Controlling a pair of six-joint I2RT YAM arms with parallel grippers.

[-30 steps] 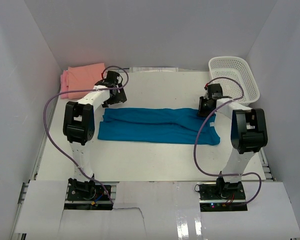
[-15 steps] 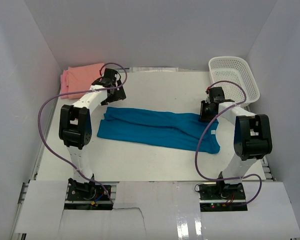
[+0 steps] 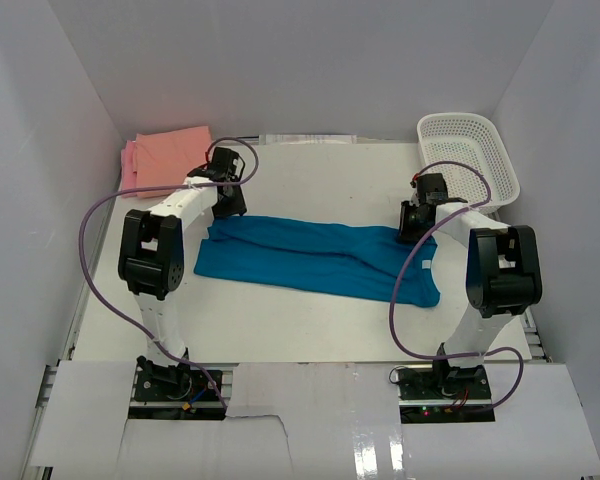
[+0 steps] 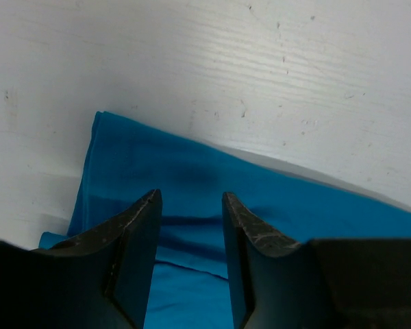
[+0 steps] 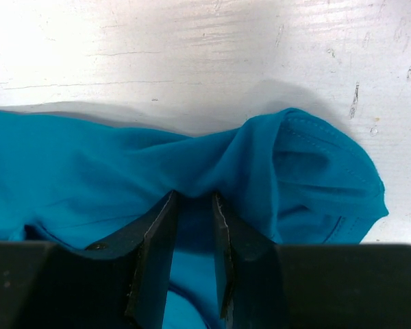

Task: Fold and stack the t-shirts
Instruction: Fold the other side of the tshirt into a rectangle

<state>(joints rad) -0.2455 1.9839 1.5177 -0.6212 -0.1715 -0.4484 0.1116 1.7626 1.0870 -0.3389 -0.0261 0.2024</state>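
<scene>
Mia: Where is the blue shirt?

Ben: The blue shirt (image 3: 300, 255) lies in the middle of the table (image 3: 310, 185). It is folded into a long strip that goes from left to right. The right end sits a bit nearer to the arms.

Mia: What is the left gripper doing?

Ben: The left gripper (image 4: 190, 199) is down at the far left corner of the strip. Its jaws are about half open. I can see flat blue cloth through the gap — nothing is pinched in there.

Mia: And the other one?

Ben: The right gripper (image 5: 194, 197) is at the far right end of the strip. Its jaws are nearly closed, with only a thin gap. A bunch of blue cloth is squeezed between them and wrinkles up toward the tips, so it has hold of the shirt.

Mia: Are there more shirts?

Ben: Yes. An orange shirt (image 3: 175, 148) is folded in the far left corner of the table. It lies on top of a pink shirt (image 3: 128, 162) — just a pink edge peeks out on the left side.

Mia: What is that white thing?

Ben: A white basket (image 3: 480, 150) in the far right corner. It is near the right gripper and does not touch the blue shirt.
</scene>
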